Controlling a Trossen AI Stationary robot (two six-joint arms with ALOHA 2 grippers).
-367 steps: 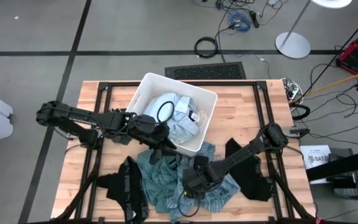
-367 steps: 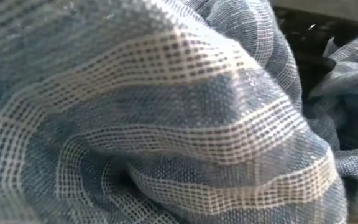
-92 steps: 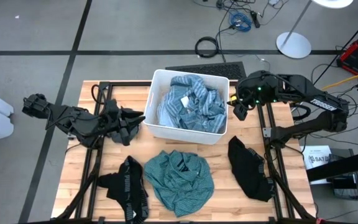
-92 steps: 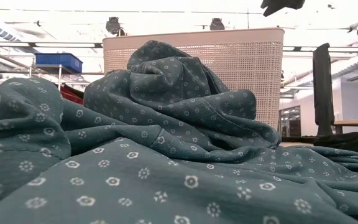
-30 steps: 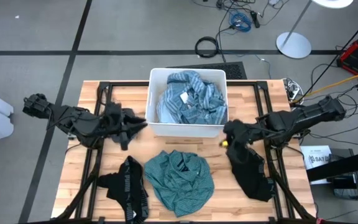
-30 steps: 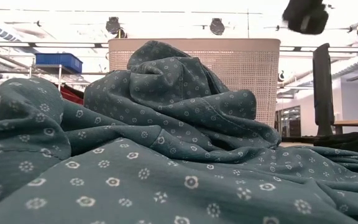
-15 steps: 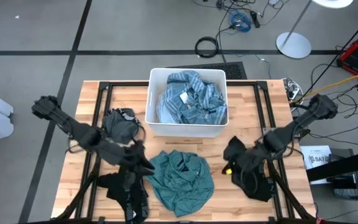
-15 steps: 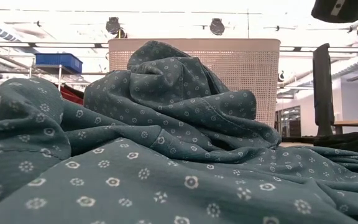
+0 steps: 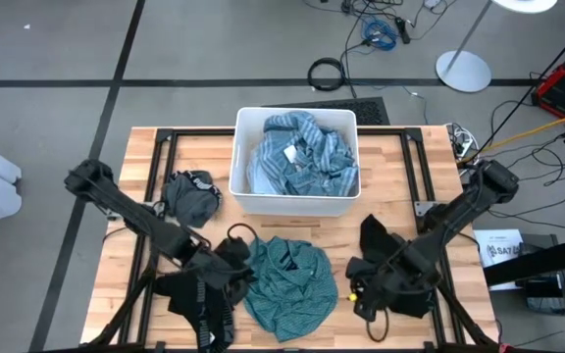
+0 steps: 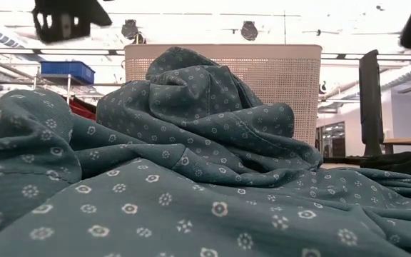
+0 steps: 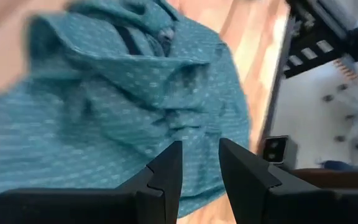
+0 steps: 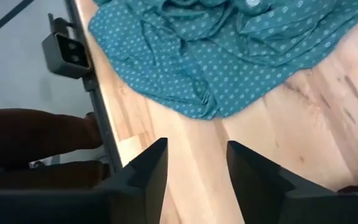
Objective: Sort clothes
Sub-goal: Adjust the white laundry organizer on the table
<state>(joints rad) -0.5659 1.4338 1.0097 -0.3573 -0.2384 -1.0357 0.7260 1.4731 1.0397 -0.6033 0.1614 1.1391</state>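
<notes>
A teal-green dotted shirt (image 9: pixel 287 284) lies crumpled on the table near its front edge and fills the low view (image 10: pixel 191 164). My left gripper (image 9: pixel 245 267) hovers open over the shirt's left edge (image 11: pixel 135 106), nothing between its fingers. My right gripper (image 9: pixel 359 289) hovers open over bare wood (image 12: pixel 197 155) just right of the shirt (image 12: pixel 229 56), above the near-left part of a black garment (image 9: pixel 385 245). A light blue striped garment (image 9: pixel 297 157) lies in the white bin (image 9: pixel 246 201). A black garment with white lettering (image 9: pixel 199 299) and a grey one (image 9: pixel 189 196) lie at the left.
The white bin stands at the table's far middle. A small camera box (image 12: pixel 67 50) sits on the table's near edge by the shirt. Black frame rails (image 9: pixel 155 167) run along the table's left and right sides. Bare wood shows between the bin and the shirt.
My left gripper has gone from beside the bin's left side toward the near edge and down, tipping downward, to the teal shirt's left edge; the grey garment stays where it lay. My right gripper has gone from the bin's right corner toward the near edge, over the black garment.
</notes>
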